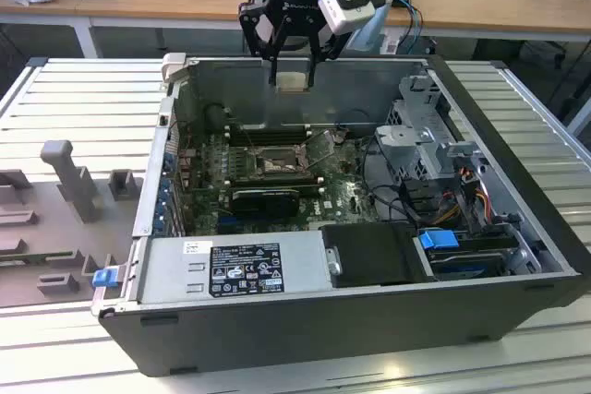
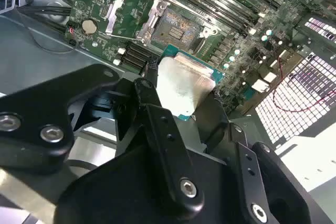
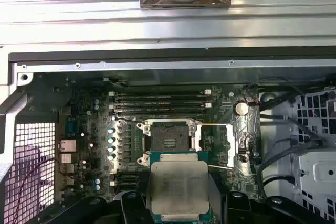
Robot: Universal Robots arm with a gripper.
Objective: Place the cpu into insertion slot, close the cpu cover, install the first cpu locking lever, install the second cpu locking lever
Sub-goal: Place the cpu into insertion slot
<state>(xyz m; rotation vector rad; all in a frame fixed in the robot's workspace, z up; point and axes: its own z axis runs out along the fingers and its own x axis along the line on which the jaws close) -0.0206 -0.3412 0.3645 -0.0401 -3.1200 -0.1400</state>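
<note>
In the exterior view my gripper (image 1: 292,73) hangs above the open computer case, shut on the cpu (image 1: 292,84), a pale square chip held by its edges. Below it on the green motherboard lies the insertion slot (image 1: 277,162), with the cpu cover (image 1: 319,147) swung up on the exterior view's right of it. Both wrist views show the cpu (image 2: 184,85) (image 3: 178,187) between my black fingers (image 2: 155,114), hovering short of the bare slot (image 2: 178,30) (image 3: 169,140). The open cover (image 2: 112,17) (image 3: 231,148) stands beside the slot.
A long black card (image 1: 266,196) lies just in front of the slot, and memory slots (image 3: 157,100) behind it. A power supply (image 1: 235,269) and black box fill the case front; a drive cage (image 1: 434,126) with cables stands at the exterior view's right. Grey fixtures (image 1: 69,182) sit outside.
</note>
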